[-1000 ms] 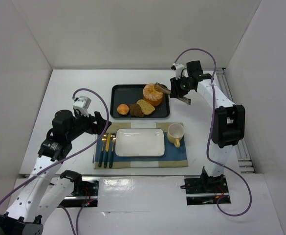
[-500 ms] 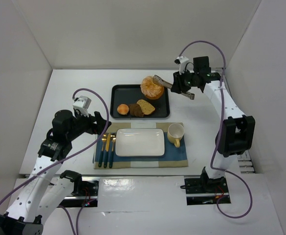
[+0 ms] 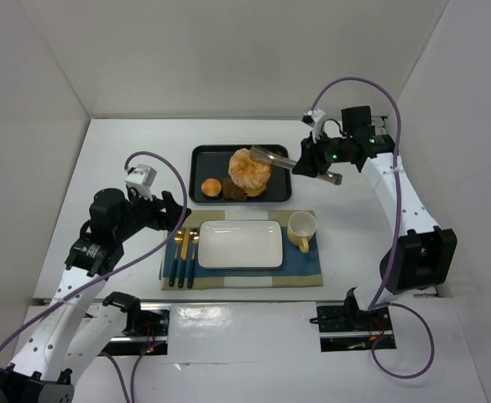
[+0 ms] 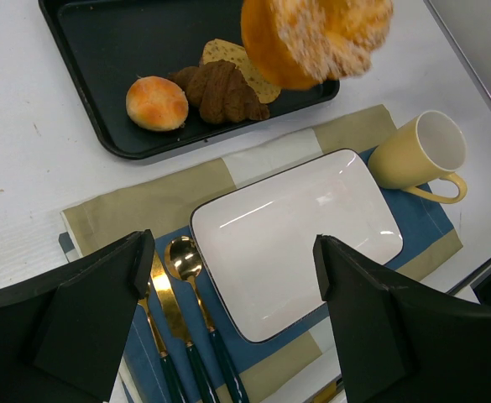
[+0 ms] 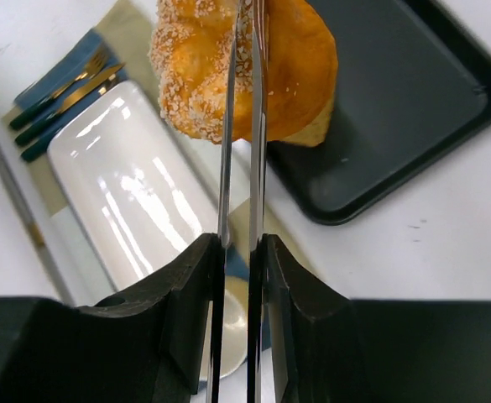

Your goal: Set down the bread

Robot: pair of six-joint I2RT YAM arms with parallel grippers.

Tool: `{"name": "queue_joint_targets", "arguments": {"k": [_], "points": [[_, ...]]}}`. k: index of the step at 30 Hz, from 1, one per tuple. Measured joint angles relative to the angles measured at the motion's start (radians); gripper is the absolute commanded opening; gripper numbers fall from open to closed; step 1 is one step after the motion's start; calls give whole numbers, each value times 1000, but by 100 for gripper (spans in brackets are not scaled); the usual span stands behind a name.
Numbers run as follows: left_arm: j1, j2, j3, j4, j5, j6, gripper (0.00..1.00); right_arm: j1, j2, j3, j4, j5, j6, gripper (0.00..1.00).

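The bread (image 3: 249, 170), a large golden bun with a pale crusted top, hangs in the air over the black tray (image 3: 203, 156), clamped between metal tongs (image 3: 272, 156). My right gripper (image 3: 310, 163) is shut on the tongs' handles. In the right wrist view the tongs (image 5: 241, 168) run from my gripper (image 5: 238, 252) up to the bread (image 5: 195, 75), with the white plate (image 5: 136, 193) to the left. The bread also shows at the top of the left wrist view (image 4: 312, 38). My left gripper (image 3: 178, 220) is open and empty, hovering over the placemat's back left corner.
The tray holds a small round roll (image 3: 211, 186), a dark pastry (image 3: 233, 190) and a tan slice (image 4: 228, 54). On the placemat (image 3: 308, 264) lie the white plate (image 3: 239, 244), a yellow cup (image 3: 301, 227) and gold cutlery (image 3: 180, 252).
The right arm lifted the bread off the tray's back right, then carried it in the tongs left and toward the tray's front edge. The left arm has not moved.
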Motion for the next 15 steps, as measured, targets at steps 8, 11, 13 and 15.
{"name": "queue_joint_targets", "arguments": {"k": [8,11,13,15], "points": [[0,0,0,0,0,0,95,8,-34,-105,-188,-115,-176,0],[0,0,0,0,0,1,95,24,-34,-125,-254,-137,-230,0],[0,0,0,0,0,2,95,43,-34,-137,-291,-151,-267,0],[0,0,0,0,0,2,95,64,-34,-142,-320,-159,-293,0]]}}
